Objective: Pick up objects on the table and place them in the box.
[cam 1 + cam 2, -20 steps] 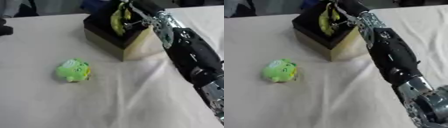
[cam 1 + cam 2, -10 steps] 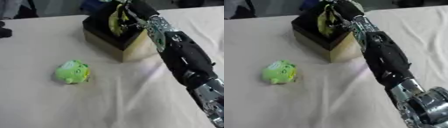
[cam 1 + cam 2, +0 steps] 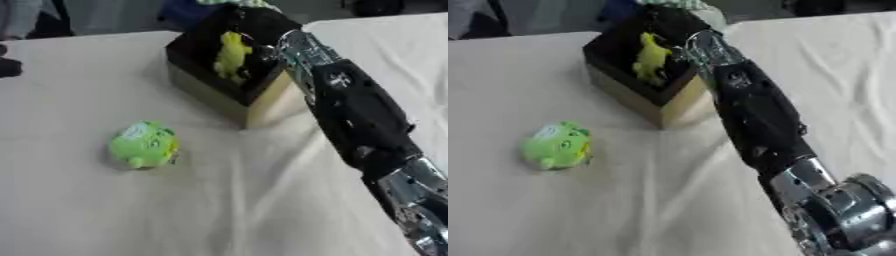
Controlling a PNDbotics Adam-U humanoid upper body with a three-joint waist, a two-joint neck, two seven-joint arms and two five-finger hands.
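Black and silver, the robot's right hand (image 3: 262, 30) reached into the open top of the box at the upper centre of the frame, and its fingers were lost against the dark interior, so I could not tell whether they were spread, pressed together or pinching anything. Just beside them a limp yellow soft toy with a lumpy, elongated shape (image 3: 230, 56) stood upright inside the box; whether the hand touched it could not be made out. The black-lined square box with pale tan cardboard-looking outer walls (image 3: 267, 107) sat askew on the desk, one corner toward the lower middle of the frame. From it the right forearm, a smooth black shell, ran down to silver metal joints at the lower right corner.

By my reading, the step in hand was the placing of the yellow toy in the box, near its end. The next move would call for freeing the toy if it was held, lifting the hand straight out without catching the box wall, then going to the round bright green plush toy with a pale patch on top (image 3: 143, 145), which lay well apart at the left centre on the desk's matte cream cloth (image 3: 219, 210), faintly wrinkled. It looked soft and squashy, likely easy to enclose.

The left hand was in view only as a black tip at the left edge.
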